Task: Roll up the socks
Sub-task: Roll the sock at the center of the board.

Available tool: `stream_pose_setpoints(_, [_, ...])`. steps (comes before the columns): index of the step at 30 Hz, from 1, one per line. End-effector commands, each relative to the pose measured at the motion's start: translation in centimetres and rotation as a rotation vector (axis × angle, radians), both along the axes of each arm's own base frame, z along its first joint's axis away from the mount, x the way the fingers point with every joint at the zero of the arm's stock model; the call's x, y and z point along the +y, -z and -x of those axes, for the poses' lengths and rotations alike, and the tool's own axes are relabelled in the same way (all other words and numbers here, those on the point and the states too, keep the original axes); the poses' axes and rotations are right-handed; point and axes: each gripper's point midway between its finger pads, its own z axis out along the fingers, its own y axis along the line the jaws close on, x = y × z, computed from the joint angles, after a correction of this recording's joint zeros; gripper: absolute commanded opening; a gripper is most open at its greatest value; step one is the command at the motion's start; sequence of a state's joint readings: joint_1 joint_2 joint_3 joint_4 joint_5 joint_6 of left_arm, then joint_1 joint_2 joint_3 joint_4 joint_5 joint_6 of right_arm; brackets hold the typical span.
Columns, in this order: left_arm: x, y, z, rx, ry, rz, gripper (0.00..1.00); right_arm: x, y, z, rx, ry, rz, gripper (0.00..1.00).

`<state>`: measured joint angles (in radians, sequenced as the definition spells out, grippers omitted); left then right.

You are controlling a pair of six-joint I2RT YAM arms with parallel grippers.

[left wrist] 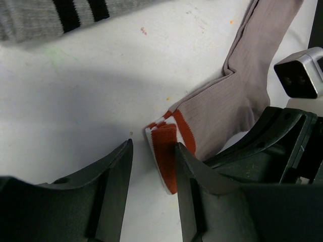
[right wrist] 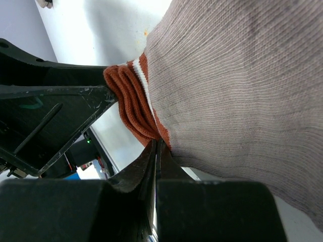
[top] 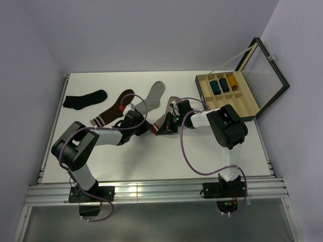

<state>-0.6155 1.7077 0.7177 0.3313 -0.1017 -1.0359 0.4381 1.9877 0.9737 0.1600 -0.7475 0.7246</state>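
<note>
The dusty pink sock (top: 165, 115) lies at mid-table, its red-and-white cuff toward the near side. My left gripper (top: 150, 129) is open, and the cuff's edge (left wrist: 166, 151) lies between its fingers (left wrist: 154, 144), against the right finger. My right gripper (top: 169, 124) is shut on the cuff's edge (right wrist: 132, 96), fingertips (right wrist: 158, 143) pinched at the red band. The pink leg fills the right wrist view (right wrist: 242, 75). The light grey sock (top: 151, 96) lies flat just behind, and its dark striped cuff shows in the left wrist view (left wrist: 65, 12).
A dark brown sock (top: 113, 111) and a black sock (top: 85, 99) lie to the left. An open wooden box (top: 242, 106) with rolled socks stands at the back right, its glass lid (top: 265, 63) raised. The two grippers nearly touch.
</note>
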Motion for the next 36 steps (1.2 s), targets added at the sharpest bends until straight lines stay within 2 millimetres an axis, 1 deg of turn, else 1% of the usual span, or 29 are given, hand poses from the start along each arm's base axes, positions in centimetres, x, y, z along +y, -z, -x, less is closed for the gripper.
stream_pose_setpoints(1, [-0.7, 0.2, -0.6, 0.005, 0.023, -0.008, 0.45, -2.7, 4.1, 0.6, 0.067, 0.063, 0.141, 0.00])
stream_pose_setpoints(3, [-0.6, 0.8, -0.5, 0.023, 0.021, -0.022, 0.43, -2.6, 4.0, 0.6, 0.062, 0.063, 0.140, 0.00])
stream_pose_setpoints(8, [-0.4, 1.3, -0.5, 0.041, 0.010, -0.038, 0.36, -2.7, 4.0, 0.6, 0.063, 0.065, 0.140, 0.00])
stream_pose_setpoints(9, [-0.5, 1.2, -0.6, 0.042, 0.012, -0.038, 0.33, -2.6, 3.9, 0.6, 0.062, 0.065, 0.138, 0.00])
stream_pose_setpoints(11, [-0.5, 1.4, -0.5, 0.048, 0.014, -0.040, 0.32, -2.6, 3.9, 0.5, 0.061, 0.064, 0.138, 0.00])
stream_pose_setpoints(13, [-0.5, 1.2, -0.5, 0.043, 0.016, -0.034, 0.36, -2.6, 3.9, 0.6, 0.061, 0.060, 0.135, 0.00])
stream_pose_setpoints(14, [-0.6, 0.6, -0.6, 0.029, 0.015, -0.025, 0.40, -2.6, 3.9, 0.6, 0.059, 0.062, 0.135, 0.00])
stream_pose_setpoints(15, [-0.4, 0.4, -0.4, 0.024, 0.014, -0.020, 0.49, -2.6, 3.8, 0.5, 0.056, 0.063, 0.134, 0.00])
stream_pose_setpoints(16, [-0.3, 0.2, -0.4, 0.015, 0.013, -0.018, 0.52, -2.6, 3.8, 0.5, 0.057, 0.062, 0.133, 0.00])
stream_pose_setpoints(17, [-0.4, -0.9, -0.6, -0.015, 0.008, -0.002, 0.55, -2.6, 3.8, 0.6, 0.057, 0.061, 0.134, 0.00])
stream_pose_setpoints(19, [0.0, -1.2, -0.4, -0.031, 0.001, 0.005, 0.60, -2.6, 3.7, 0.5, 0.054, 0.061, 0.133, 0.00])
stream_pose_setpoints(20, [-0.1, -2.2, -0.6, -0.063, 0.000, 0.029, 0.61, -2.6, 3.6, 0.5, 0.052, 0.059, 0.131, 0.00])
stream_pose_setpoints(21, [0.1, -1.9, -0.2, -0.059, 0.005, 0.032, 0.60, -2.6, 3.6, 0.6, 0.052, 0.058, 0.131, 0.00])
stream_pose_setpoints(23, [0.3, -2.0, -0.1, -0.064, -0.001, 0.051, 0.56, -2.6, 3.5, 0.5, 0.046, 0.060, 0.132, 0.00])
stream_pose_setpoints(24, [0.3, -1.8, 0.2, -0.060, 0.006, 0.060, 0.52, -2.6, 3.6, 0.5, 0.047, 0.060, 0.135, 0.00])
stream_pose_setpoints(26, [0.5, -1.6, 0.2, -0.059, 0.001, 0.074, 0.48, -2.6, 3.6, 0.6, 0.047, 0.058, 0.133, 0.00])
stream_pose_setpoints(27, [0.7, -1.5, 0.3, -0.066, 0.002, 0.082, 0.45, -2.6, 3.6, 0.6, 0.046, 0.057, 0.132, 0.00])
stream_pose_setpoints(31, [0.8, -1.4, 0.2, -0.069, 0.009, 0.099, 0.40, -2.6, 3.5, 0.5, 0.042, 0.056, 0.131, 0.00])
stream_pose_setpoints(34, [0.7, -0.6, 0.1, -0.053, 0.014, 0.096, 0.39, -2.6, 3.6, 0.6, 0.045, 0.056, 0.133, 0.00])
stream_pose_setpoints(36, [0.6, -0.5, 0.0, -0.053, 0.020, 0.103, 0.39, -2.6, 3.5, 0.5, 0.043, 0.056, 0.133, 0.00])
